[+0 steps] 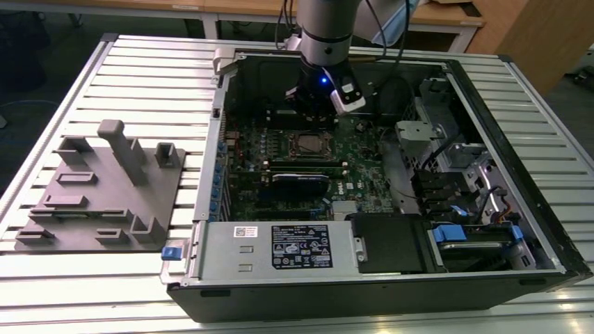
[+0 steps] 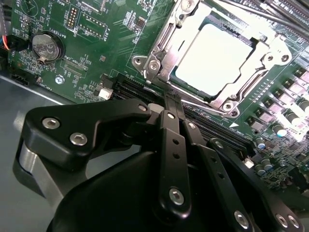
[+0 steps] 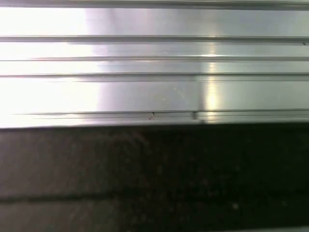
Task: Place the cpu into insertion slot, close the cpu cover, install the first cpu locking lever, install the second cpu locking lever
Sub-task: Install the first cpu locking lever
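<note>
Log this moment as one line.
gripper shut, at cover edge | cpu in insertion slot | cpu cover closed over it

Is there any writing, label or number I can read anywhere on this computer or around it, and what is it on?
Nothing can be read with confidence.
Large label on the metal box at the case's front: print too small.
Small white sticker beside it: too small.
Coin battery: stamped marks, blurred.
Green circuit board: tiny white lettering, too small to quote reliably.
</note>
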`<state>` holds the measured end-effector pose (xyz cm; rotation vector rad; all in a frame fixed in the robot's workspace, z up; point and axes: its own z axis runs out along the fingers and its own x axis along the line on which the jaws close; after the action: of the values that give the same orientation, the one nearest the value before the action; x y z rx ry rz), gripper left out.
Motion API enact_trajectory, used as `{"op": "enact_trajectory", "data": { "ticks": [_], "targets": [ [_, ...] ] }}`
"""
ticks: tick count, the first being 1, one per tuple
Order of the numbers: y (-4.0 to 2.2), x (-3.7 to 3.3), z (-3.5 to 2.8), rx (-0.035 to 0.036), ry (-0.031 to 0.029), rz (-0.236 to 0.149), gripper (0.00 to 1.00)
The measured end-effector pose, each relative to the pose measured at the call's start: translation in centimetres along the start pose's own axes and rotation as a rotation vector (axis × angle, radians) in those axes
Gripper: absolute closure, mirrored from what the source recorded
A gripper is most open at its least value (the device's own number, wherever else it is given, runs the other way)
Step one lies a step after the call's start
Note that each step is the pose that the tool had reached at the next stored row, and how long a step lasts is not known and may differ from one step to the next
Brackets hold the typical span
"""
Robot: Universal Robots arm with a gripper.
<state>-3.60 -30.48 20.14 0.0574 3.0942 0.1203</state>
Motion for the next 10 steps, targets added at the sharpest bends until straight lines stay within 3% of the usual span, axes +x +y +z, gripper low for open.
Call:
{"op": "enact_trajectory", "data": {
  "ticks": [10],
  "targets": [
    [0.09,-0.22,0.02,-0.0002,-0.0001,0.0,0.89]
  ]
}}
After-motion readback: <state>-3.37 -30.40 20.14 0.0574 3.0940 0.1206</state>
